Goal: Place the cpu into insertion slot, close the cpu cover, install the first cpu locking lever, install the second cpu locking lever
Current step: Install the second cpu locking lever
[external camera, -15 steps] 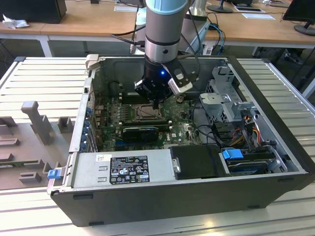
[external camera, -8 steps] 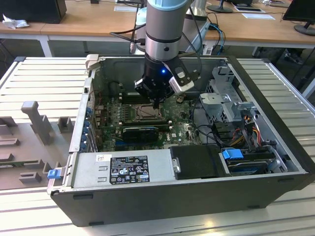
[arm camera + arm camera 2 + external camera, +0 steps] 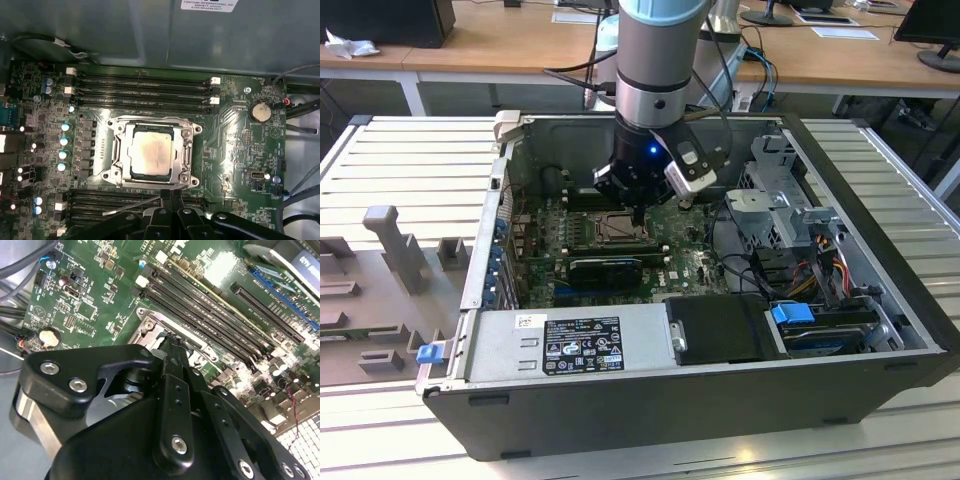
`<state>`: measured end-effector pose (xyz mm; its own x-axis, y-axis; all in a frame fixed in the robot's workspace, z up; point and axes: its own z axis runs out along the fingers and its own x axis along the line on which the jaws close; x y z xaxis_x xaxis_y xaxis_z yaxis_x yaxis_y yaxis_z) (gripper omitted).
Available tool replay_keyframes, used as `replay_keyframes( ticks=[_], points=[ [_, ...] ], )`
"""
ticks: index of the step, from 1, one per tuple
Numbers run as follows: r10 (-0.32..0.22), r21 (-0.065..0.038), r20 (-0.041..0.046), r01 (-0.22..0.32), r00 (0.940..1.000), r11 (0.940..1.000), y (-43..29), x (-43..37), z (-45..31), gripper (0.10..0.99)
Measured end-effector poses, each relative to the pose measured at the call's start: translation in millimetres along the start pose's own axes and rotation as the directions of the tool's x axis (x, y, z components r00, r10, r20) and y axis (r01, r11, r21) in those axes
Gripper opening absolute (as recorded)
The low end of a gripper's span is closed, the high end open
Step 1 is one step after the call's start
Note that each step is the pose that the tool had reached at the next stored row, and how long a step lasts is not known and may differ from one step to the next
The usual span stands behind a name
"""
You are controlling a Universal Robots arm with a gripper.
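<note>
Exterior view: your pincer (image 3: 638, 213) hangs low over the insertion slot (image 3: 610, 228); a sideways slip could scrape the board. First wrist view: the cpu (image 3: 151, 152) sits in the slot under the cpu cover (image 3: 153, 152). Second wrist view: fingers (image 3: 172, 352) pressed together, empty, beside the memory slots (image 3: 210, 315).

Memory slots (image 3: 142, 87) flank the insertion slot (image 3: 152, 152) on two sides; above it is open.
</note>
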<state>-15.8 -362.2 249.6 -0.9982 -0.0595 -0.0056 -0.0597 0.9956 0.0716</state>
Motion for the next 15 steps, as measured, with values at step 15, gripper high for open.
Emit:
replay_keyframes(
  ticks=[15],
  points=[
    [-0.001,-0.057,-0.0032,0.001,1.0,0.9983,-22.1,13.4,8.3,0.106]
  ],
)
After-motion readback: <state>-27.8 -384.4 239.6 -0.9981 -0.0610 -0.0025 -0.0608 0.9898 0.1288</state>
